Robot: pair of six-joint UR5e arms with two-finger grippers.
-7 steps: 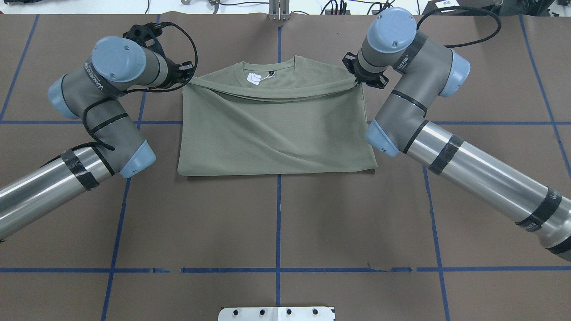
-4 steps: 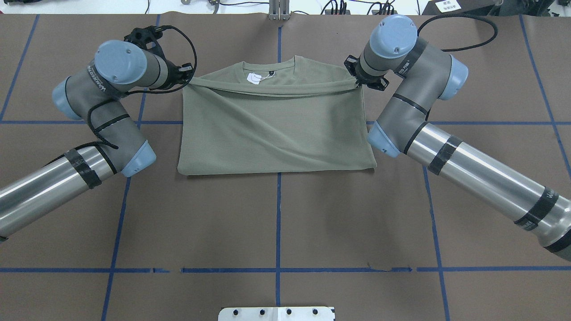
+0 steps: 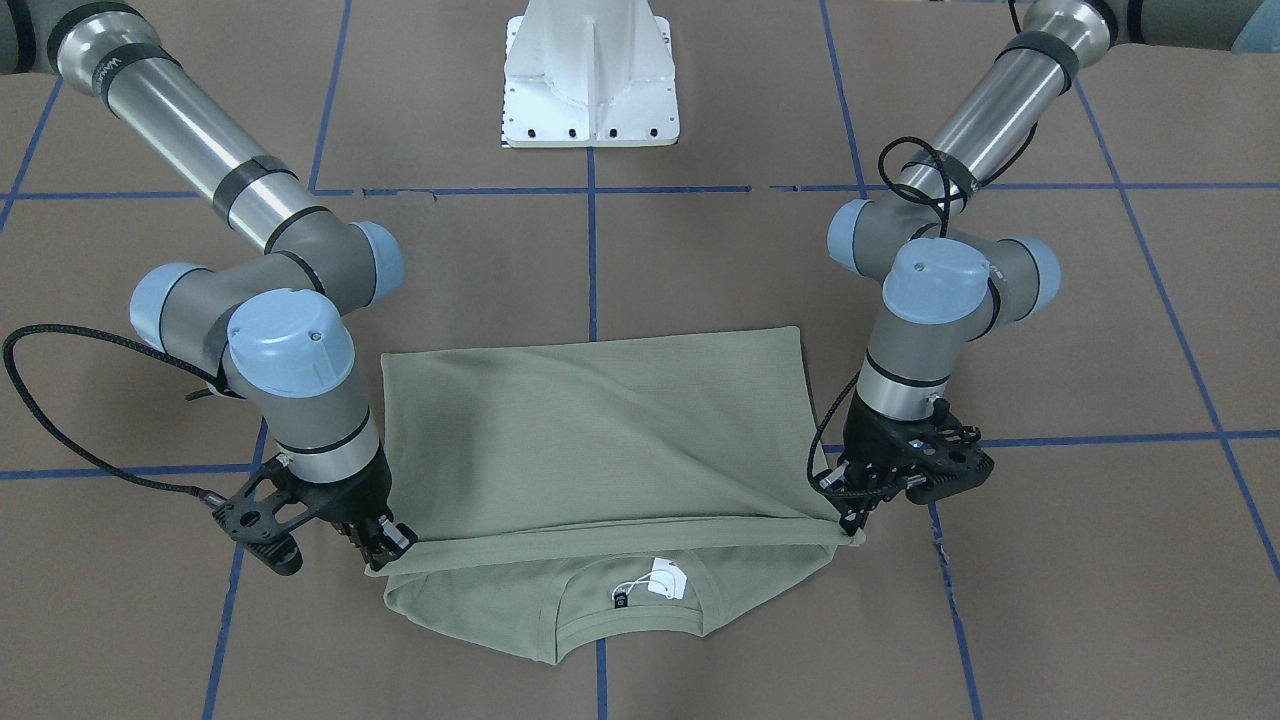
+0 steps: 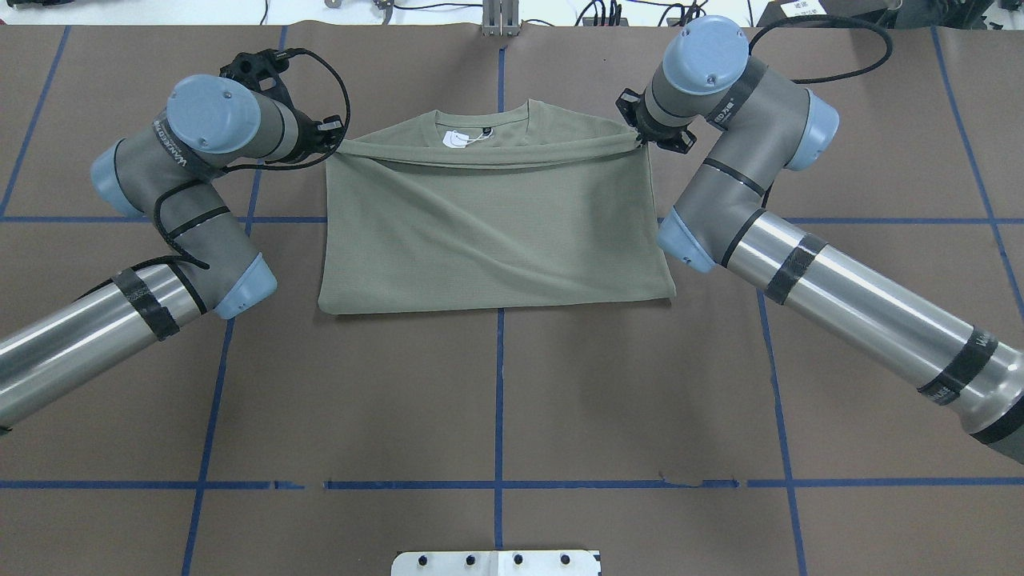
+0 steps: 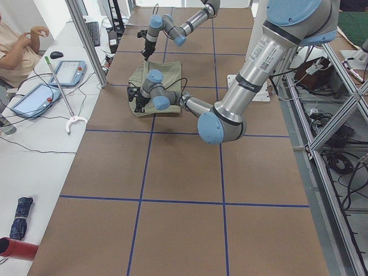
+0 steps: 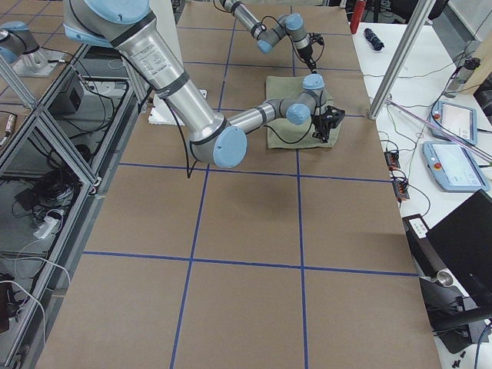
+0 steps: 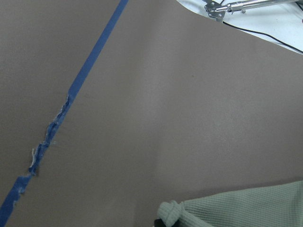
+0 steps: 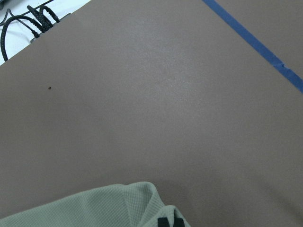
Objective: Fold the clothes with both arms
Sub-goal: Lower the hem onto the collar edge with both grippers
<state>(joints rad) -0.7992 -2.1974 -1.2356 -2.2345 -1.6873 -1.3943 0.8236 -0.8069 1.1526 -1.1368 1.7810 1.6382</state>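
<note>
Near the table's [image 4: 496,400] edge farthest from the robot, midway along it, the green shirt [image 4: 496,232] lay folded over, its upper layer stretched taut just short of the collar and white tag [image 4: 455,140]. The left end effector [image 4: 334,144] was clamped on one corner of that layer, the right end effector [image 4: 640,142] on the other.

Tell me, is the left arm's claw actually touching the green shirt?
Touching. The front-facing view shows the left claw pinching a corner of the shirt, with cloth stretched taut from it.
</note>
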